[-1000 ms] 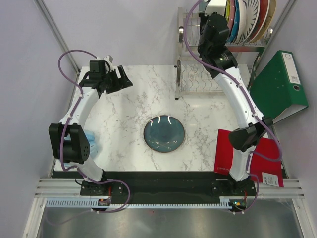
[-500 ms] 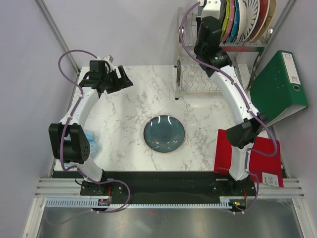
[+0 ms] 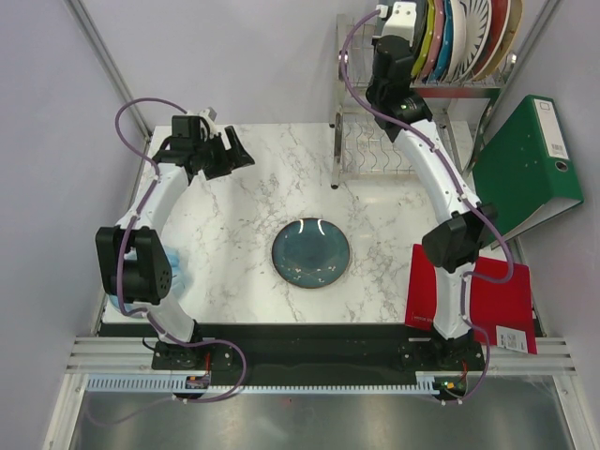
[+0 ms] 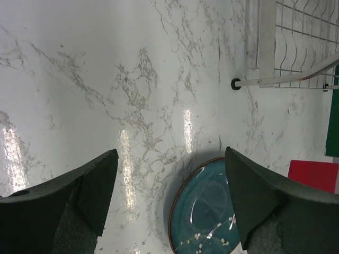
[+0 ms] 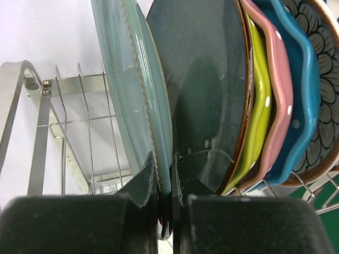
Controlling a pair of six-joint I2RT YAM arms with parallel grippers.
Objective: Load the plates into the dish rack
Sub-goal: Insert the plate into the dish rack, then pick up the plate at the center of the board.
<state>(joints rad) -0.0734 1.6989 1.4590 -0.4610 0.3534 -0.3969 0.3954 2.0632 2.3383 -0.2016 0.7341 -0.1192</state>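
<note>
To the left, the left gripper [image 3: 223, 152] hangs with its claws spread wide above the veined marble table [image 3: 234, 216]. Mid-table a glossy teal plate [image 3: 310, 253] lies flat. At the shiny wire dish rack [image 3: 375, 155], the right gripper [image 5: 165, 174] is clamped on the ridged rim of a pale grey-blue plate [image 5: 130, 95]. This plate stands on edge beside the racked plates [image 3: 469, 37]. A red folder [image 3: 497, 300] and a green binder [image 3: 530, 159] sit far right.

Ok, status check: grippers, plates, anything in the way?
Right gripper shut on grey-blue plate rim, at dish rack upper tier beside racked plates. Left gripper open, empty, above table. Teal plate flat on table, unloaded. Nothing blocking it.
</note>
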